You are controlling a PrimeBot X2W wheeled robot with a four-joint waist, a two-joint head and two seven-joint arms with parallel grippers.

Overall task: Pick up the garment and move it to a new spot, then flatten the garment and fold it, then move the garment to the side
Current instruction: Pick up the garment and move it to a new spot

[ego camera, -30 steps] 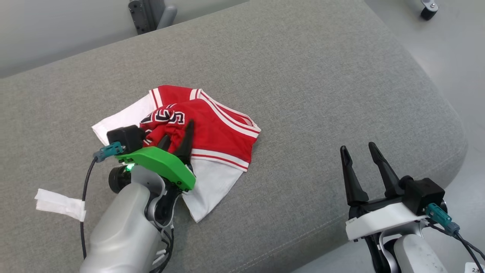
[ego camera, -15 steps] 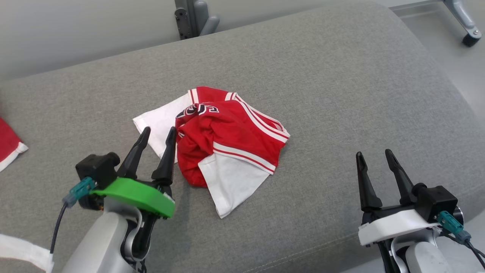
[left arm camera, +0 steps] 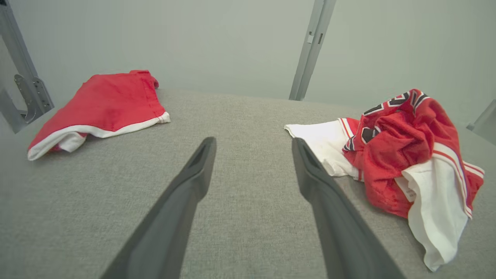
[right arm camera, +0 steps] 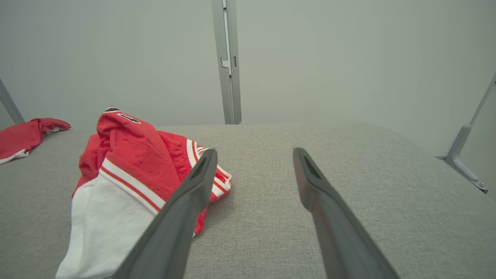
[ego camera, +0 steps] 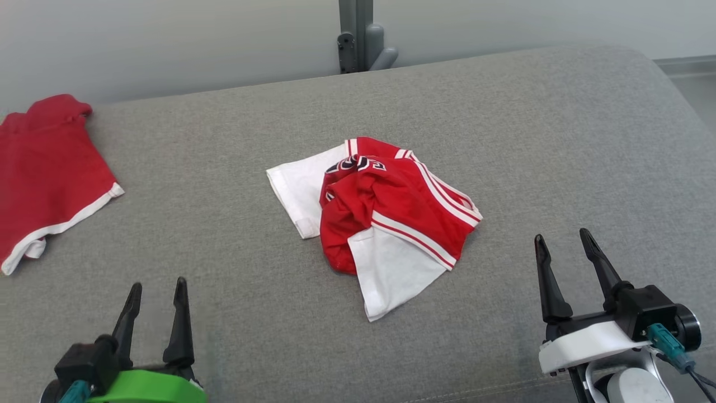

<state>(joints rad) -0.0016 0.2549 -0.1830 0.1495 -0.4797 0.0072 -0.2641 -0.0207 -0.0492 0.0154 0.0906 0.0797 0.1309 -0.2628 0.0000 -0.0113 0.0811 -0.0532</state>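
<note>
A crumpled red and white garment [ego camera: 380, 218] with striped trim lies in a heap near the middle of the grey cushion [ego camera: 224, 235]. The left wrist view has the garment [left arm camera: 403, 162] to the right of my fingers, and the right wrist view has the garment [right arm camera: 128, 174] on the left. My left gripper [ego camera: 156, 286] stands open at the lower left, well clear of the heap, with nothing between its fingers. At the lower right my right gripper [ego camera: 562, 235] is open too, empty, a short way right of the heap.
A second red garment with a white hem [ego camera: 45, 173] lies flat at the far left of the cushion. A grey metal post [ego camera: 358, 33] stands behind the cushion's back edge. The cushion's rounded right edge [ego camera: 682, 101] drops to the floor.
My left gripper let go of the garment, opened, and drew back to the lower left. The camera has swung, so the heap sits further right in view and the second garment has come in.
</note>
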